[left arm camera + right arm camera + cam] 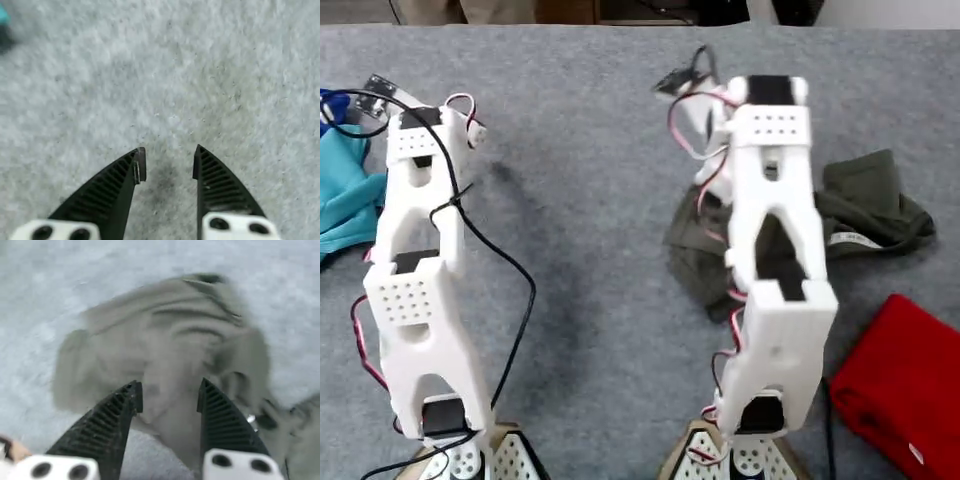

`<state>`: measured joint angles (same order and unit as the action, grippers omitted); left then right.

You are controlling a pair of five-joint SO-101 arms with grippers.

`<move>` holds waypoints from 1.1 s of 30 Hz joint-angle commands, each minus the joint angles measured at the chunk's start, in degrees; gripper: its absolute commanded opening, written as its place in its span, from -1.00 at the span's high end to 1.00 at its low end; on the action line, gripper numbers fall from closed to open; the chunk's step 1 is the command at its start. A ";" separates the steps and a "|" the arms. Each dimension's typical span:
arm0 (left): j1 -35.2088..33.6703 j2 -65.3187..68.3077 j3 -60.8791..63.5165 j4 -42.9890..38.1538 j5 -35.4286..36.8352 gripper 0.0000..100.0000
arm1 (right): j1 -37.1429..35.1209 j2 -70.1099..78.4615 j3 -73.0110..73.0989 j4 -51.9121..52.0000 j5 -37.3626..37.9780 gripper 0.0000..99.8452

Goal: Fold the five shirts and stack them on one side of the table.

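Both arms extend toward the far side. The left tool [169,162] hangs open over the worktop [200,75]. The right tool [170,395] hangs open above the crumpled olive shirt [170,340]. A red shirt [905,390] lies near right, and a teal shirt [345,190] lies at the left edge.

Surface [590,150]: grey, felt-like cover with a fuzzy nap, spans the full width and runs to the far edge. Soft darker shadows lie on it around the middle. Past the far edge: tan panel [500,10] at left, dark gap [670,10] mid, white patch [890,12] at right.
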<state>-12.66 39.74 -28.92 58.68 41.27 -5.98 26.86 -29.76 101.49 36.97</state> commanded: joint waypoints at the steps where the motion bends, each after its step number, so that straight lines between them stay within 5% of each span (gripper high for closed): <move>1: -1.58 -0.92 -3.25 0.09 -0.53 0.67 | -4.26 -9.36 7.52 -0.18 1.93 0.63; 12: -1.93 0.92 -3.34 -1.58 -0.44 0.67 | -12.53 -11.65 25.19 -11.43 5.36 0.63; 17: -2.02 1.10 -3.34 -1.49 0.26 0.67 | -12.70 -11.65 35.65 -25.41 6.77 0.63; 33: -1.85 1.19 -3.34 -1.58 0.09 0.66 | -8.40 -7.34 39.16 -38.68 6.77 0.63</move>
<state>-14.42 41.58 -29.36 58.07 41.10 -17.05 19.47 9.71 64.57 43.12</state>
